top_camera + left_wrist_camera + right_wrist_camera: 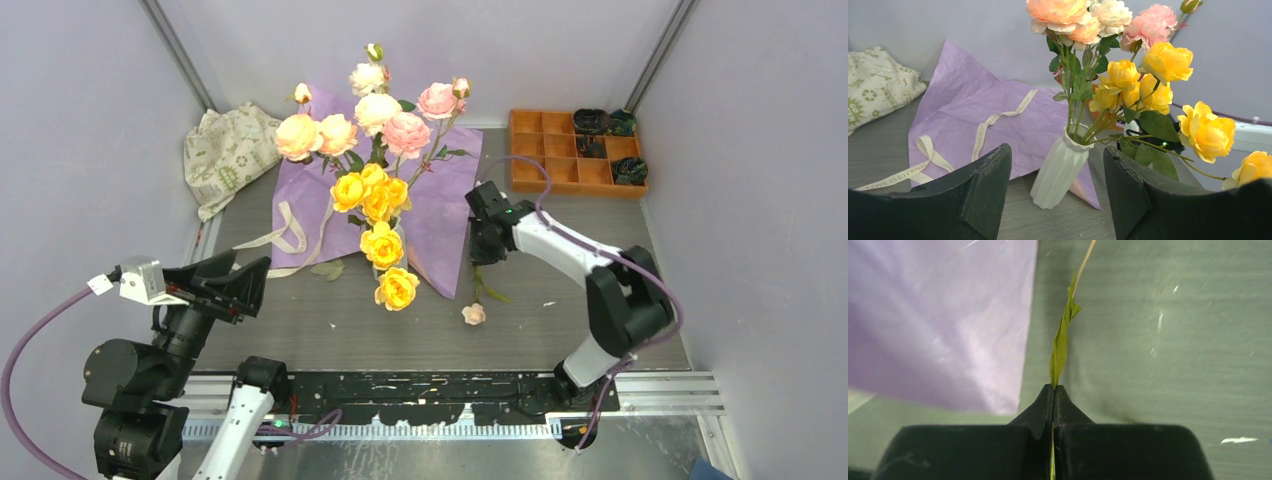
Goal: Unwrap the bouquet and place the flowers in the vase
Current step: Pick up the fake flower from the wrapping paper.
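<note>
Flowers (378, 110) upright in vase (1059, 172) mid-table | grey table (300, 330), lilac walls (80, 100), orange tray (545, 150) far right | purple paper (440, 215) flat (ribbon (290, 240) loose) | left gripper (258, 288) fingers wide, empty | right gripper (1053, 390) pinches loose rose stem (1060, 347)

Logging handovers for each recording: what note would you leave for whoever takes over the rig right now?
Left gripper: open, empty, facing the vase.
Right gripper: shut on the leafy stem of the loose pink rose, whose bloom lies to the right of the vase.
Done: purple paper unwrapped and spread flat, ribbon off, most flowers standing in the vase.
Left: get the loose pink rose into the vase.
</note>
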Tool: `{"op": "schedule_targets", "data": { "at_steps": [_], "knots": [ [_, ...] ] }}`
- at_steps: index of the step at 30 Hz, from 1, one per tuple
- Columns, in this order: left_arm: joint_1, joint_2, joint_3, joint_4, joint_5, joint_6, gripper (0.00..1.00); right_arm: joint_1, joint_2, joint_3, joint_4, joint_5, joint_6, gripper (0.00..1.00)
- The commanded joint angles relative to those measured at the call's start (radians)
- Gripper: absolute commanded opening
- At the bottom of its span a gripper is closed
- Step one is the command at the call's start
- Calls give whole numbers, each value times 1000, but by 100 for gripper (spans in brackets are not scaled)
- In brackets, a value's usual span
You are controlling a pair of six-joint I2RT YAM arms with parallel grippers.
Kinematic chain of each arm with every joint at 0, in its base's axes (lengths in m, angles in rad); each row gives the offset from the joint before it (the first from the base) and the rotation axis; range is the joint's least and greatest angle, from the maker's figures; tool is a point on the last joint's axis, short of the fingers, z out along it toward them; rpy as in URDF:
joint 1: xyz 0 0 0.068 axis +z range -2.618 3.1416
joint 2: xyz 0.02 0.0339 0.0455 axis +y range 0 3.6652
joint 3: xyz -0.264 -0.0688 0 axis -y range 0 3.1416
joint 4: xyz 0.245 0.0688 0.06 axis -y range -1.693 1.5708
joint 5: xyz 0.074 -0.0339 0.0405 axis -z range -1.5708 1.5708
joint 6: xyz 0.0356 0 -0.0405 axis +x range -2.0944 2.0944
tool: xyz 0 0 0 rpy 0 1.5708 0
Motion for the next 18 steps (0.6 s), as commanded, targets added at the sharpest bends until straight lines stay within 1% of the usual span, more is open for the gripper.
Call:
{"op": "schedule_targets", "data": {
  "at_steps": [1,3,6,9,10,13,15,18],
  "knots": [
    [5,4,-13,57,20,-18,68,2,-182,-92,58,-222,109,1],
    [6,4,-15,64,25,-25,68,12,-205,-121,69,-270,139,1],
    [5,5,-2,54,28,-24,68,46,-248,-154,87,-295,175,1],
    [6,0,8,45,18,-15,68,55,-374,-235,152,-314,252,1],
    [5,-1,8,47,17,-15,68,56,-437,-257,159,-285,286,1],
    [5,4,-4,61,29,-20,68,57,-692,-276,129,-156,387,1],
    [5,9,-16,81,45,-34,68,64,-827,-237,75,-48,430,1],
    [6,18,-35,116,69,-51,68,70,-982,-171,-18,104,493,1]
  ]
}}
